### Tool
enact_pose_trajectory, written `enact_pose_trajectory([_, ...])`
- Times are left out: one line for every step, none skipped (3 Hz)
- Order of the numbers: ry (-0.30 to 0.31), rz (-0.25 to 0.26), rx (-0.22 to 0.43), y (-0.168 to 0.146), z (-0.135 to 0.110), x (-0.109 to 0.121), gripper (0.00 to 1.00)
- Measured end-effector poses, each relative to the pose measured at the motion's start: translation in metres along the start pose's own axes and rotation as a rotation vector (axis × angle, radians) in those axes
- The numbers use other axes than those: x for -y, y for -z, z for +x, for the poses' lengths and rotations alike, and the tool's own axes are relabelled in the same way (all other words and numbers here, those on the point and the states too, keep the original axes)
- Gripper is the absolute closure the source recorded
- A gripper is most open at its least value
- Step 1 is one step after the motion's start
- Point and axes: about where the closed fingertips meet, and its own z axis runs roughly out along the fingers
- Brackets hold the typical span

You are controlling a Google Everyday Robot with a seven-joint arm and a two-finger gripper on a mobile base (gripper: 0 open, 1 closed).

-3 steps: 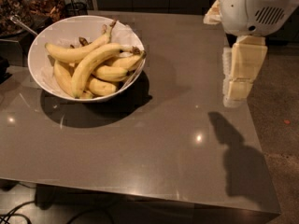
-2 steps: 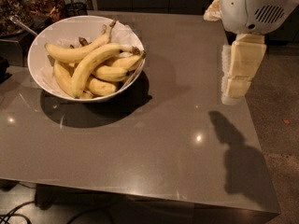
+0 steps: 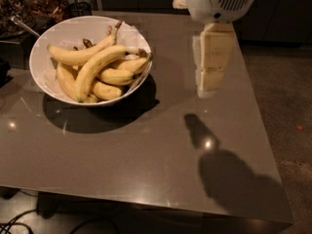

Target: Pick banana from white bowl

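Note:
The white bowl (image 3: 83, 26) stands at the back left of the grey table (image 3: 146, 155). It holds several yellow bananas. The banana (image 3: 97, 65) is the long arched one lying on top, its dark stem end toward the bowl's right rim and its tip down at the front. A flatter banana (image 3: 78, 55) with an upright stem lies behind it. My gripper (image 3: 209, 82) hangs pointing down above the table, to the right of the bowl and apart from it, with nothing in it.
Dark clutter (image 3: 34, 4) and a metal utensil (image 3: 22, 26) sit behind the bowl at the far left. The table's right edge (image 3: 258, 130) drops to the floor. Cables (image 3: 19, 223) lie on the floor at the lower left.
My gripper has moved left over the table, closer to the bowl. The bowl and bananas have not moved.

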Motion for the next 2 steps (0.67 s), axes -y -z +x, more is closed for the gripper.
enact_pose_trajectory([0.087, -0.015, -0.037, -0.012, -0.033, 0.019, 0.0])
enact_pose_trajectory([0.119, -0.007, -0.035, -0.019, -0.05, 0.037, 0.0])
